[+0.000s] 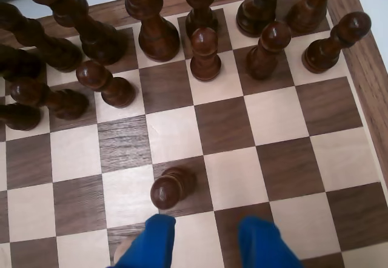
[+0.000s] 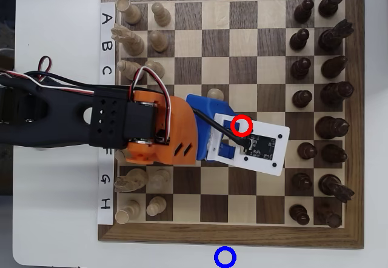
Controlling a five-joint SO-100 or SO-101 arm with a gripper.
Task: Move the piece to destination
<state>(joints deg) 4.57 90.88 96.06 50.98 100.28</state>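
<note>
1. Wrist view: we see the gripper point(image 1: 206, 237) at the lower edge of the frame, its two blue fingers point(image 1: 154, 241) spread apart with nothing between them
2. Wrist view: the piece point(image 1: 173, 187), a dark brown pawn, stands alone on a dark square just above the left finger, not touching it
3. Wrist view: the other dark pieces point(image 1: 205, 53) crowd the upper part of the frame
4. Overhead view: we see the arm point(image 2: 121, 125) reaching in from the left over the chessboard point(image 2: 230, 234); the piece is hidden beneath it
5. Overhead view: the destination point(image 2: 225, 257), a blue ring, lies on the white table point(image 2: 60, 244) below the board's lower edge; a red ring point(image 2: 242, 125) sits over the wrist
</note>
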